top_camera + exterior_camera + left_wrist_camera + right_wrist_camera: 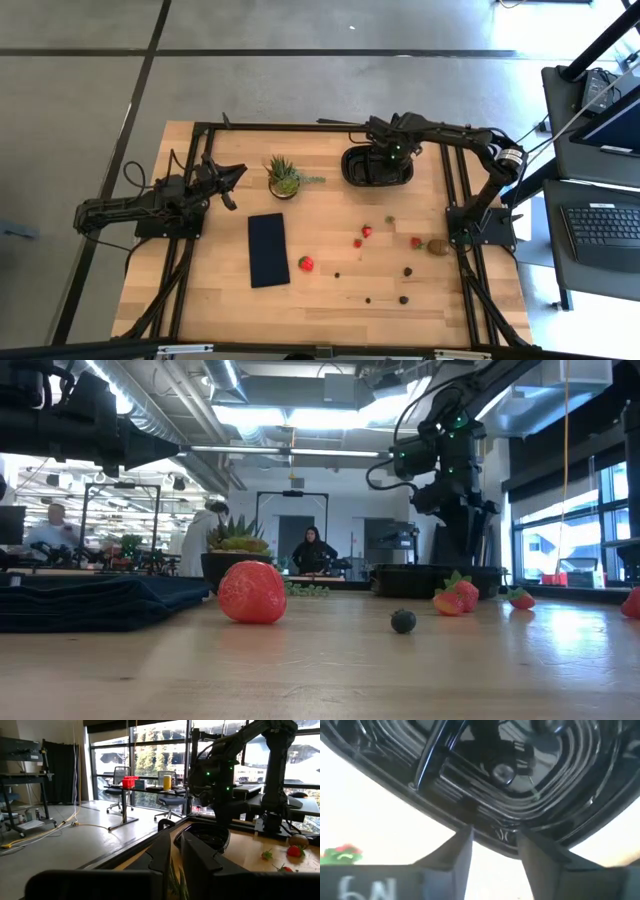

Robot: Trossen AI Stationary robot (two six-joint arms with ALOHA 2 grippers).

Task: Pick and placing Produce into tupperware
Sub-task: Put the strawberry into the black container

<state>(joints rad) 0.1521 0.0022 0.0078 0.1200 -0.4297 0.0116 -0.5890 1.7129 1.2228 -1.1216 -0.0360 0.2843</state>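
Hovering right tool (492,845) – parted, empty | glossy ribbed black tupperware (530,795) beneath | left tool (172,855) clenched

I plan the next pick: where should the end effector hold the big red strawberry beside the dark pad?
Grip the big strawberry across its rounded middle, coming straight down from above; it lies alone on bare wood, the dark pad close on one side.

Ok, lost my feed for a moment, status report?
Right gripper open over black oval plastic container. Left gripper parked by spiky green potted plant. Red strawberries on table, nothing blocking.
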